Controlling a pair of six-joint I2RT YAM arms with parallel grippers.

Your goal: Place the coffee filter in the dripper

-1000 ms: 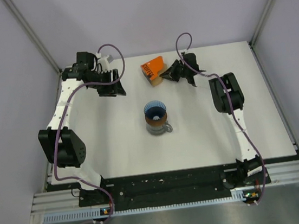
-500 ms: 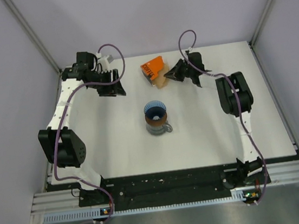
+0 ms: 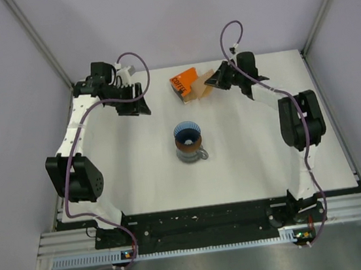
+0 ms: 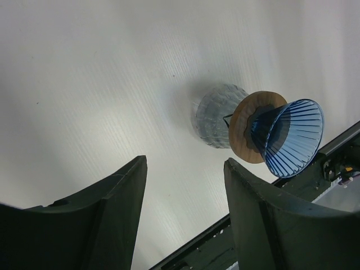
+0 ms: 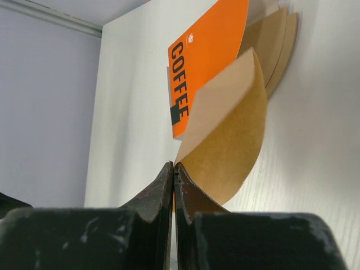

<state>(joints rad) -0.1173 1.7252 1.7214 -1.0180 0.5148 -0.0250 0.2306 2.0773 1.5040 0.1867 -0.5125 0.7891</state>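
Note:
The coffee filter [image 5: 230,140], a tan folded paper piece, is pinched by its corner in my right gripper [image 5: 173,166], which is shut on it. In the top view the filter [image 3: 205,82] hangs just right of the orange box, in front of the right gripper [image 3: 217,82]. The blue ribbed dripper [image 3: 187,134] sits mid-table on a brown ring, empty. My left gripper [image 3: 136,107] hovers open at the back left, holding nothing. Its wrist view shows the dripper [image 4: 295,135] beyond the open gripper [image 4: 184,163].
An orange "COFFEE" box [image 3: 184,82] lies at the back centre with more filters [image 5: 278,45] sticking out of it. The dripper rests on a brown ring [image 4: 247,132] over a grey clear pitcher [image 4: 216,112]. Walls close off the back and sides.
My right arm has drawn back to the right, away from the orange box, taking one filter out with it. The left arm has not moved.

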